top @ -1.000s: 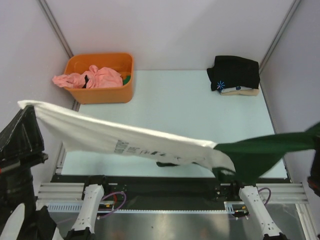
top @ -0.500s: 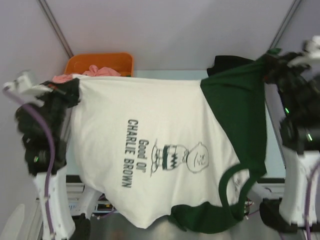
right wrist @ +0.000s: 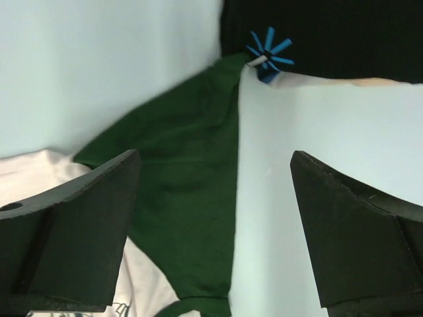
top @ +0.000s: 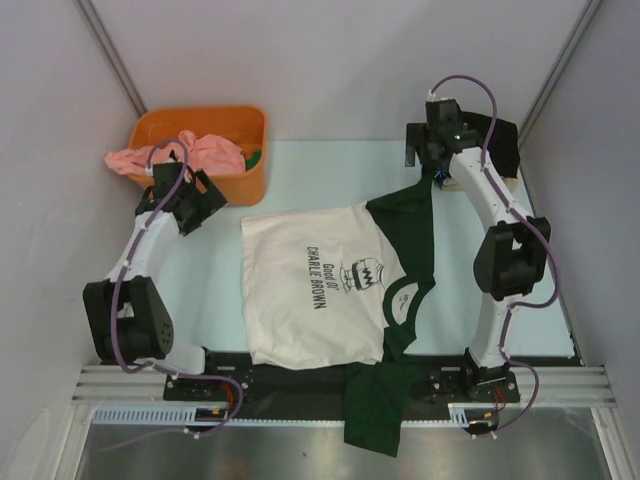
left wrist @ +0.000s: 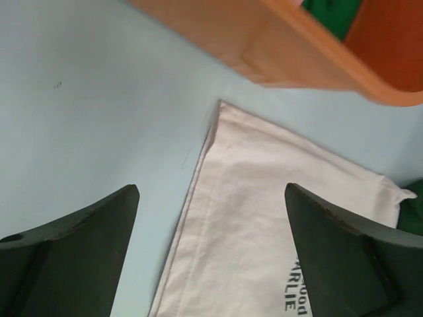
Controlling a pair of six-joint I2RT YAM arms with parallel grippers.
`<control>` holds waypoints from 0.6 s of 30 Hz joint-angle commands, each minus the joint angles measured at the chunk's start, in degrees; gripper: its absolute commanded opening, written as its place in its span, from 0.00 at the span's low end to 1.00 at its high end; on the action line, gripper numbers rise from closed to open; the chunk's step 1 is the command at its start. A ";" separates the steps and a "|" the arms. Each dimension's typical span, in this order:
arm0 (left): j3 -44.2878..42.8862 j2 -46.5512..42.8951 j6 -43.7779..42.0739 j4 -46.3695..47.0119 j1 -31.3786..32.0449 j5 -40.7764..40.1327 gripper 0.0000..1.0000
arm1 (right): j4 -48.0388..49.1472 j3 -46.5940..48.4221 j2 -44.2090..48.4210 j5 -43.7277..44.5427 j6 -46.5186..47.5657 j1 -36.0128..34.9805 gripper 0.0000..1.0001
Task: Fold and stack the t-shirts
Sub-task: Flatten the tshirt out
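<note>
The cream shirt [top: 310,290] lies flat, print up, mid-table [top: 320,170], with its near green sleeve hanging over the near edge. The left gripper [top: 200,205] is spread wide and holds nothing, above the shirt's far-left corner beside the bin [top: 160,115]. The right gripper [top: 432,160], also spread and empty, is over the far sleeve's tip, which touches the black shirt [top: 480,140].

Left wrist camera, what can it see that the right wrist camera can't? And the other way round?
Only the left wrist view shows the orange bin and the cream t-shirt at its hem corner, with some dark print letters. Only the right wrist view shows the folded black t-shirt and its blue mark. Both show the pale table, cream cloth, some dark green like the sleeve, and an open gripper: left gripper, right gripper.
</note>
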State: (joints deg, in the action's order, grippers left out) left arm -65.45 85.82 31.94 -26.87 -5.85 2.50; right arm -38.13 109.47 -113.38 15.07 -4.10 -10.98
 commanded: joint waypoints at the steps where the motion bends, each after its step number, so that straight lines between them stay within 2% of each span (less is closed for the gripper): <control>1: -4.68 -5.93 -1.09 2.71 0.05 -1.01 0.98 | 4.11 -2.83 9.66 0.58 -1.69 -1.32 1.00; 7: -2.49 -13.04 -4.25 -0.10 0.57 1.36 0.97 | 7.98 -14.88 13.80 -10.04 -9.34 0.61 0.98; 11: 1.11 -18.66 -8.20 -3.01 2.85 1.37 0.96 | 10.00 -19.99 10.91 -21.28 -13.21 3.16 0.90; 14: 5.15 -22.87 -10.23 -4.06 4.78 -0.21 0.96 | 12.81 -21.58 6.70 -25.86 -15.23 5.09 0.82; 15: 7.33 -23.67 -10.67 -4.15 5.23 -0.57 0.96 | 13.43 -20.97 5.55 -26.58 -15.41 5.36 0.77; 18: 10.94 -25.61 -12.69 -3.89 6.97 -2.32 0.96 | 14.22 -18.52 1.07 -27.55 -15.94 5.97 0.69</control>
State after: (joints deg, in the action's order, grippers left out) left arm -57.45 61.52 23.27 -29.74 -0.67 2.57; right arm -27.38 88.51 -109.97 -7.57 -17.80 -5.19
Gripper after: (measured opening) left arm 0.964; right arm 0.722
